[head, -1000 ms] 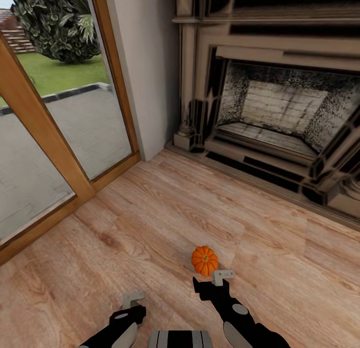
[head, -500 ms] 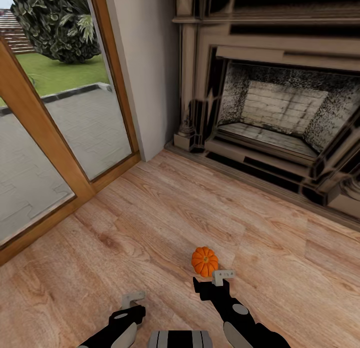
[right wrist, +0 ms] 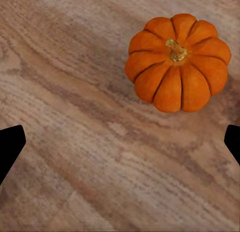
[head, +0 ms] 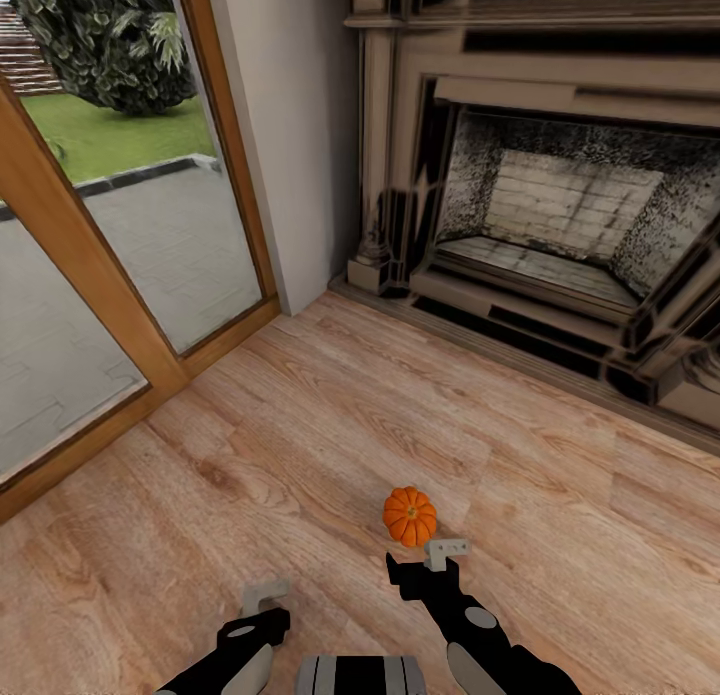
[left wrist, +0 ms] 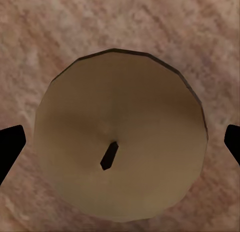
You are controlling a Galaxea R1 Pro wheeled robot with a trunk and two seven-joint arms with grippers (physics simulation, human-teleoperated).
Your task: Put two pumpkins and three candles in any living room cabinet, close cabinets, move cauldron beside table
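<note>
A small ribbed orange pumpkin [head: 410, 516] sits on the wood floor just beyond my right gripper [head: 441, 552]. In the right wrist view the pumpkin [right wrist: 177, 61] lies off to one side of the open fingers [right wrist: 11, 144], which have bare floor between them. The left wrist view looks straight down on the round tan top of a candle [left wrist: 120, 137] with a dark wick. The left gripper [left wrist: 120, 147] is open above it, with one dark fingertip showing on each side. In the head view the left gripper [head: 264, 597] hangs low over the floor near my base.
An ornate carved fireplace [head: 560, 225] fills the far right wall, its hearth step [head: 520, 350] jutting onto the floor. A wood-framed glass door [head: 110, 275] runs along the left. Open wood floor [head: 300, 425] lies between them.
The head view has shifted slightly, so the fireplace and window sit a little differently in the picture. Pumpkin and both arms hold their places.
</note>
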